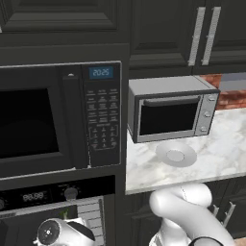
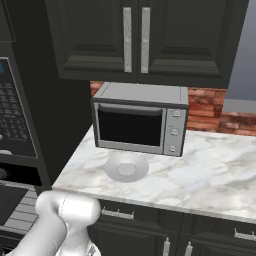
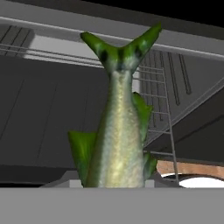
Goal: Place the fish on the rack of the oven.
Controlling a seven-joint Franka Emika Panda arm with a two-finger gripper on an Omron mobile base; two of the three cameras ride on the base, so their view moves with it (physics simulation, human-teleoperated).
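The gripper (image 1: 65,222) holds the fish (image 3: 117,127) by its head end, tail pointing away from the hand, so the body can go in lengthwise. The fish hangs just in front of the oven (image 1: 53,192) opening, with the wire rack (image 3: 159,96) beyond its tail. The arm bends low and left, wrist level with the cavity.

green-finned silvery fish (image 3: 119,140), black oven (image 1: 48,211), white-grey marble counter (image 2: 210,175)
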